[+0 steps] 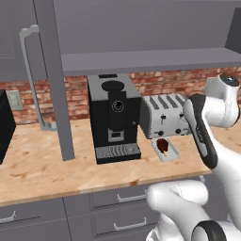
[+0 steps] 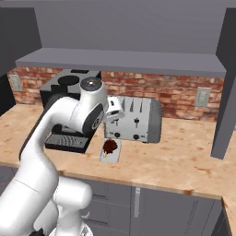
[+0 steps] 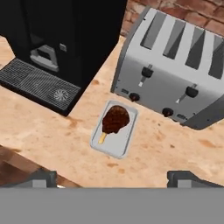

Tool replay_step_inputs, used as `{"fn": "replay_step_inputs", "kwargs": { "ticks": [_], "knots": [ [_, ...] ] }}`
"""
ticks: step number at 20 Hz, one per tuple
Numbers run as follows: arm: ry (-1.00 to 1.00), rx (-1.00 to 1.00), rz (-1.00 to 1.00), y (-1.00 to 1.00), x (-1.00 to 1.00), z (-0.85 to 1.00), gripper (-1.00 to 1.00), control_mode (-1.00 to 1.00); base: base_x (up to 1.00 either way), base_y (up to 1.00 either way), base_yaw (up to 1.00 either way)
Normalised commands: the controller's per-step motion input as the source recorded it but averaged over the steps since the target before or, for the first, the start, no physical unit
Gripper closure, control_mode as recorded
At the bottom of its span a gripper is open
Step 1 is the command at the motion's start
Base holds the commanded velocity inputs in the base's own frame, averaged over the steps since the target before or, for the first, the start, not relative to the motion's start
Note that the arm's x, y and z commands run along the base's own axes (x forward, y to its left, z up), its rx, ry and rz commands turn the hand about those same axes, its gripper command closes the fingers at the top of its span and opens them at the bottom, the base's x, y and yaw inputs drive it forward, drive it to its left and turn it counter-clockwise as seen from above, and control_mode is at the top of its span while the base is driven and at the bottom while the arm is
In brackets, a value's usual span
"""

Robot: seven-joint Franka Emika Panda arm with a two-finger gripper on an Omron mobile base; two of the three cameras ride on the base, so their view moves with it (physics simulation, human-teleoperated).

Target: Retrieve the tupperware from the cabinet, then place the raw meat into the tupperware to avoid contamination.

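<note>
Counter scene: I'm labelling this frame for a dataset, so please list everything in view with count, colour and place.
tupperware: one, pale translucent, on the counter in front of the toaster
raw meat: one, dark reddish-brown with a paler end, lying inside the tupperware
toaster: one, silver, four slots, against the brick wall
coffee machine: one, black, left of the toaster
counter: one, light wood
cabinet: one, grey, above the counter, door open
lower drawers: grey, under the counter
wall outlets: two, pale, on the brick wall
gripper: one, dark fingertips, open, above the tupperware, holding nothing
</note>
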Motion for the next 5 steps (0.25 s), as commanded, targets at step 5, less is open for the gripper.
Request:
{"fn": "replay_step_inputs", "kwargs": {
  "ticks": [5],
  "knots": [
    [-0.09, -0.02, 0.0, 0.15, -0.27, 0.55, -1.0, -1.0, 0.0, 0.0, 0.0]
  ]
}}
